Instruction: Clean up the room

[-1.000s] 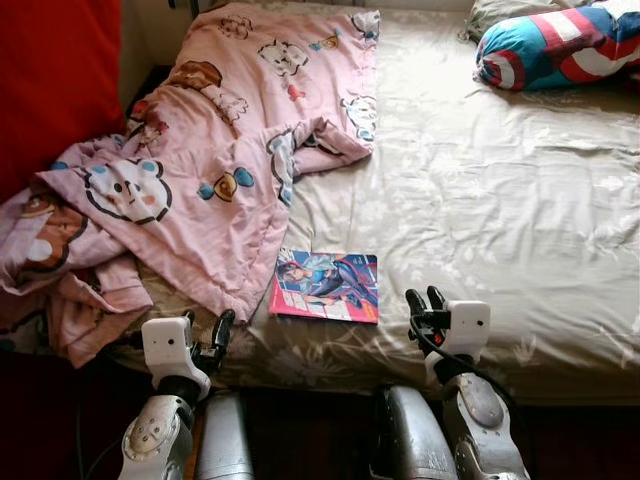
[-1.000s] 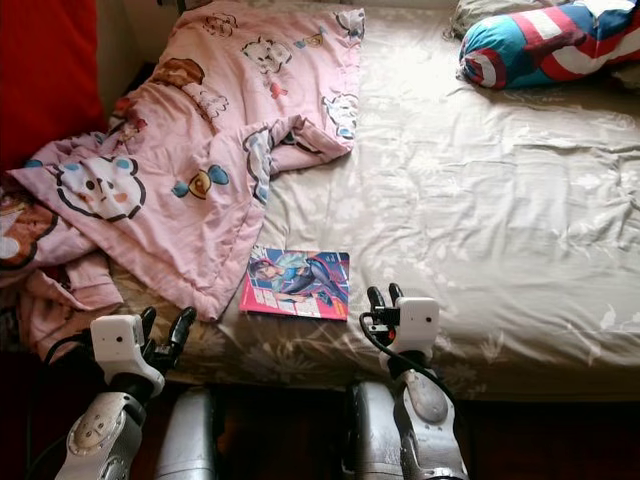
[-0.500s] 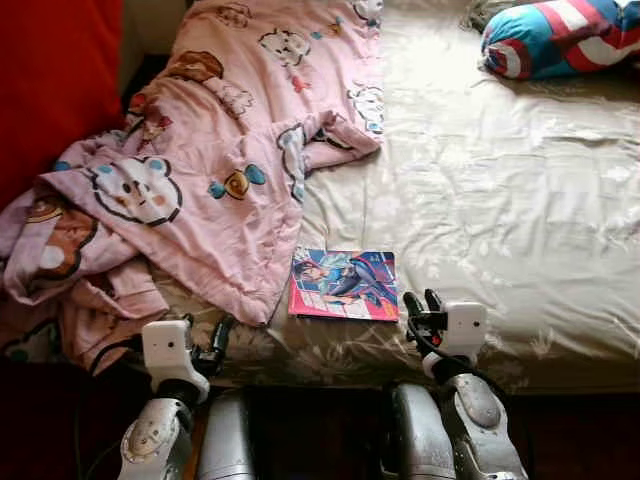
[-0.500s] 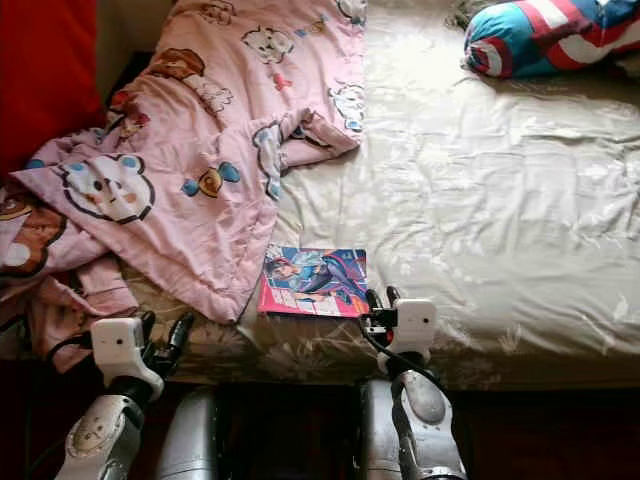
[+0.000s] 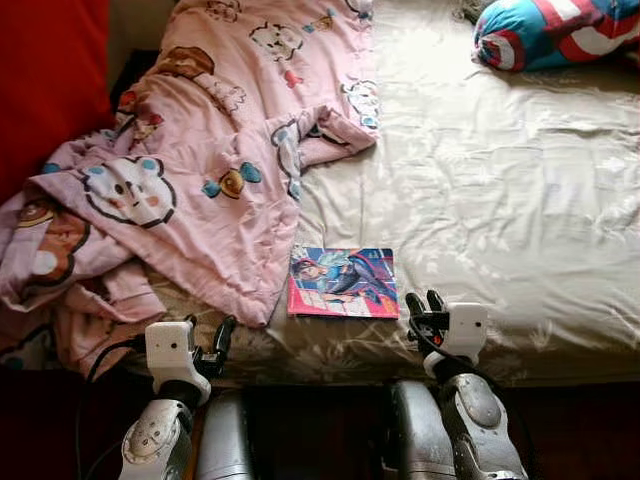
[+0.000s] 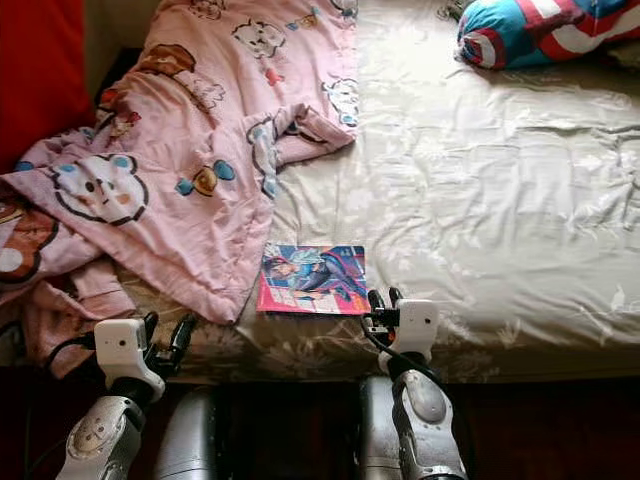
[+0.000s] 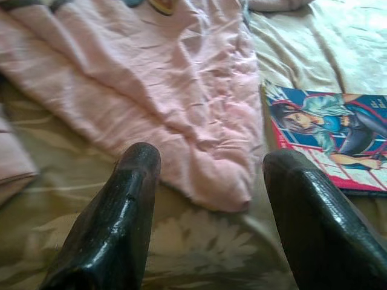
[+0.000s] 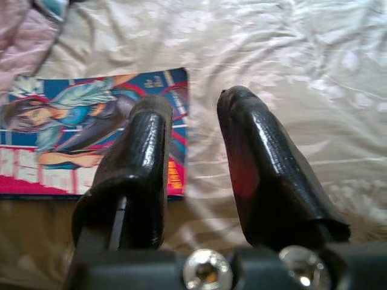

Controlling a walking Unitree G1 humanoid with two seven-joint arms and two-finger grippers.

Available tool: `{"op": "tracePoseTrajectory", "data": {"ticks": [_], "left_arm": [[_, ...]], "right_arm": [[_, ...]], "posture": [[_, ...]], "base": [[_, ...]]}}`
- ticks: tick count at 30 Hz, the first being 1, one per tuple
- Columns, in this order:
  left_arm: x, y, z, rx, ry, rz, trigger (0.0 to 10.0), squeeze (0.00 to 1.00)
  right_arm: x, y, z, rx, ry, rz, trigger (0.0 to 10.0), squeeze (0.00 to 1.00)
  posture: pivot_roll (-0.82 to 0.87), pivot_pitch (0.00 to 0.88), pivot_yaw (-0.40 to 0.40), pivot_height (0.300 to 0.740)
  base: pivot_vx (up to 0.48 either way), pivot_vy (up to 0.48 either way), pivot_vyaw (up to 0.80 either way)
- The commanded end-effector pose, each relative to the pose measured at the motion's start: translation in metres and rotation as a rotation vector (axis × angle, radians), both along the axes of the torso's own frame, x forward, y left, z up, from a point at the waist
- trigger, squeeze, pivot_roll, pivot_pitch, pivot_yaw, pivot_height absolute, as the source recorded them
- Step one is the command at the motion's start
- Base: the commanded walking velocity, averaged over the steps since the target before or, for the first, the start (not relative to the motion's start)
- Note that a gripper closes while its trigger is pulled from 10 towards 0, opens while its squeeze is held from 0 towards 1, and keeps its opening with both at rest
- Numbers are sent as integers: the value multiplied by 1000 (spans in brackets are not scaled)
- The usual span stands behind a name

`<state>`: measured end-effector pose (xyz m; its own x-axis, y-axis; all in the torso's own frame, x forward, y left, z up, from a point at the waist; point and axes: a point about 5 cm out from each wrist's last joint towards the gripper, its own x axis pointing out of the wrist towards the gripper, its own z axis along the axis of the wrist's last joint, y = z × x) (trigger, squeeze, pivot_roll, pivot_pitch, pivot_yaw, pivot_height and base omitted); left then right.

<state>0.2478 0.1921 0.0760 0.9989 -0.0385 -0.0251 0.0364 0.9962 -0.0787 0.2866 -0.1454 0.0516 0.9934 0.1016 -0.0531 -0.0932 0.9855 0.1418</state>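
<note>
Left eye view: a comic book (image 5: 343,282) lies on the bed (image 5: 500,200) beside a pink blanket (image 5: 200,170). The right end effector (image 5: 427,306) sits just beside it, fingers a little apart; the left end effector (image 5: 212,340) is wide apart.

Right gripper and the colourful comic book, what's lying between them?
Nothing: bare beige floral bedsheet separates the right gripper from the colourful comic book, per the left eye view.

Book (image 5: 343,283) on bed (image 5: 500,220) near front edge; blanket (image 5: 190,170) left, pillow (image 5: 555,32) far right.
</note>
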Motion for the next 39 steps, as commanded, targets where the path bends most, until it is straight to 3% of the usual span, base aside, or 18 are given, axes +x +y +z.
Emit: {"op": "tracePoseTrajectory", "data": {"ticks": [1,9,39], "left_arm": [[-2,-1,-2,4,20,-7,10000,0],[-1,0,-2,13,17,-11,10000,0],[-2,-2,0,42,7,-31,10000,0]], "right_arm": [[-4,-3,-8,8,37,-15,10000,0],[-5,-3,-9,11,39,-16,10000,0],[-4,-2,-10,21,40,-8,10000,0]], "posture": [[79,236,-46,580],[80,233,-43,580],[86,232,-41,580]], "base": [[0,480,0],[0,456,0],[0,0,0]]}}
